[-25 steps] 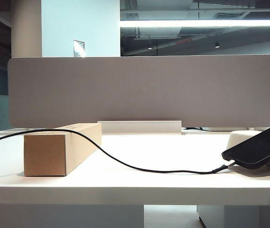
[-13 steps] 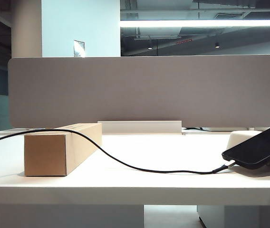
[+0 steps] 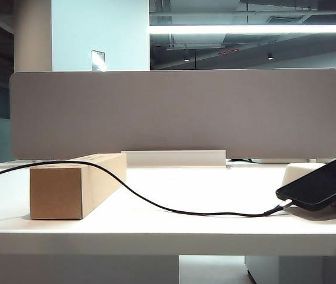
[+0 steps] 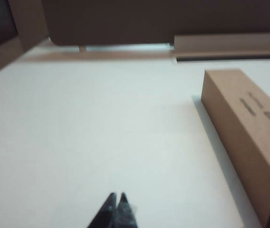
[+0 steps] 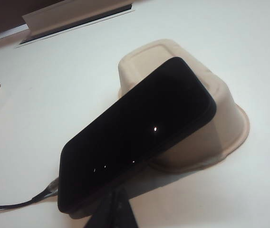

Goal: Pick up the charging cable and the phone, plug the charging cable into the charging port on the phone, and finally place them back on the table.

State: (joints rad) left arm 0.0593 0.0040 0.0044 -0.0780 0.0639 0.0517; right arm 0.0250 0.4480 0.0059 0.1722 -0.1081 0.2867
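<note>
The black phone (image 3: 322, 183) leans tilted on an upturned cream tray (image 3: 298, 170) at the right of the white table (image 3: 215, 186). The charging cable (image 3: 156, 204) runs from the left over the box, and its plug (image 3: 273, 209) sits in the phone's lower short edge, covering the charging port. In the right wrist view the phone (image 5: 135, 137) rests on the tray (image 5: 220, 123) with the plug (image 5: 49, 189) in its end. My right gripper (image 5: 118, 194) is shut and empty beside the phone's low edge. My left gripper (image 4: 117, 195) is shut and empty over bare table (image 4: 87, 123). Neither gripper shows in the exterior view.
A long cardboard box (image 3: 73, 186) lies at the left of the table, with the cable draped over it; the left wrist view shows the box (image 4: 244, 123) close by. A grey partition panel (image 3: 174, 112) stands along the back edge.
</note>
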